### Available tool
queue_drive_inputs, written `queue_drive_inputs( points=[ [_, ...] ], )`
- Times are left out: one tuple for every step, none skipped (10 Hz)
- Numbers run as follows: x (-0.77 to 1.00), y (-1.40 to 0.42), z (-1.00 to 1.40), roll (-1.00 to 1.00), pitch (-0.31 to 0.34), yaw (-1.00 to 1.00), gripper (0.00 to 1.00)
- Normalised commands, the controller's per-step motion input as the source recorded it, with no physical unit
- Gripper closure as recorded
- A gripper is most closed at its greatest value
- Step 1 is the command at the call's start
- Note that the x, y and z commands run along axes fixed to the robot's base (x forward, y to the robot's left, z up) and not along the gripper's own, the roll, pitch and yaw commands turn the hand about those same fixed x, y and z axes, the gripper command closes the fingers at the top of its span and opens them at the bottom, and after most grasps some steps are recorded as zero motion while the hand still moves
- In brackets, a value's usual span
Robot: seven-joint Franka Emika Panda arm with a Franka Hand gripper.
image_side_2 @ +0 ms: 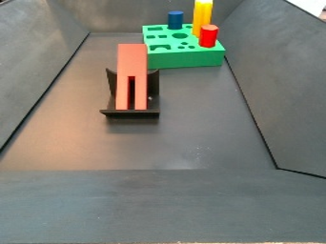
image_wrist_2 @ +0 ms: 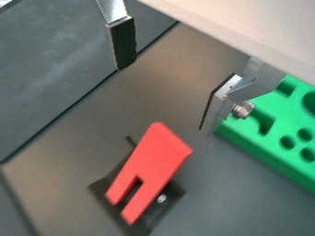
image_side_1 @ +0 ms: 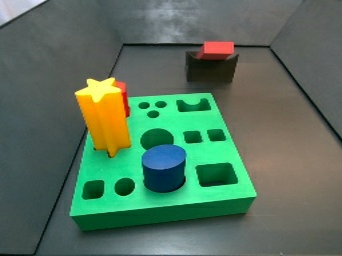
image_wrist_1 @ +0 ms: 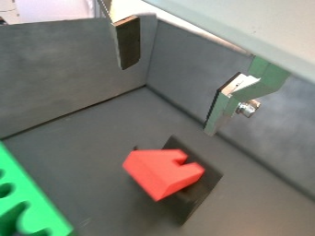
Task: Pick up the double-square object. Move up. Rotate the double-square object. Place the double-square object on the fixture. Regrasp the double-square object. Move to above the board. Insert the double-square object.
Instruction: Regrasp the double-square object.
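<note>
Salmon-red, the double-square object (image_side_2: 130, 76) rests on the fixture (image_side_2: 129, 108), leaning against its upright, slotted end low, well apart from the board (image_side_1: 167, 160) at the floor's far edge. The gripper (image_wrist_2: 172, 78) hangs above it, fingers (image_wrist_2: 120, 41) spread wide and empty; neither side view shows it. By my judgement the pick, lift, rotation and placing are done. Regrasping, carrying to above the board and inserting remain.

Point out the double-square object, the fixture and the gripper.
double-square object (image_side_2: 132, 76): side view, on its flat salmon-red face.
fixture (image_side_1: 211, 68): side view, on its dark front wall.
gripper (image_wrist_2: 172, 69): wrist view, midway between the open fingertips, above the floor.
</note>
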Motion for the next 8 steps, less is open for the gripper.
queue_drive_inputs(
  points=[
    [0.03, -0.02, 0.0, 1.0, 0.02, 0.03, 0.0],
    [0.04, -0.03, 0.0, 1.0, 0.026, 0.03, 0.0],
    [0.05, -0.03, 0.0, 1.0, 0.043, 0.04, 0.0],
    [0.07, -0.03, 0.0, 1.0, 0.058, 0.04, 0.0],
    [0.08, -0.04, -0.01, 1.0, 0.085, 0.05, 0.0],
    [0.09, -0.04, -0.01, 1.0, 0.1, 0.06, 0.0],
    [0.09, -0.04, 0.0, 1.0, 0.133, 0.08, 0.0],
    [0.09, -0.04, -0.01, 1.0, 0.159, 0.11, 0.0]
  ],
)
